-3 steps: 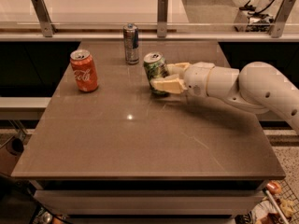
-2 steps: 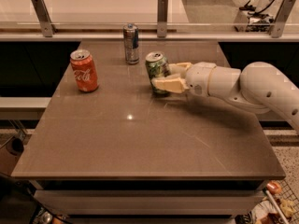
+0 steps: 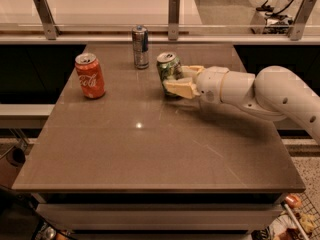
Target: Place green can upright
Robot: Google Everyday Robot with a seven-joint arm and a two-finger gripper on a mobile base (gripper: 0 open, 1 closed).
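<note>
The green can (image 3: 169,73), green and white with a silver top, stands nearly upright on the brown table (image 3: 150,144), right of centre at the back. My gripper (image 3: 176,80) reaches in from the right on a white arm. Its pale fingers (image 3: 181,88) sit on either side of the can's lower body, opening around it.
A red-orange Coca-Cola can (image 3: 90,75) stands at the back left. A tall slim silver-blue can (image 3: 140,47) stands at the back centre, just left of the green can. A glass railing with metal posts (image 3: 173,17) runs behind the table.
The green can has tipped from a slight lean to nearly upright as my gripper opens. The arm has barely moved.
</note>
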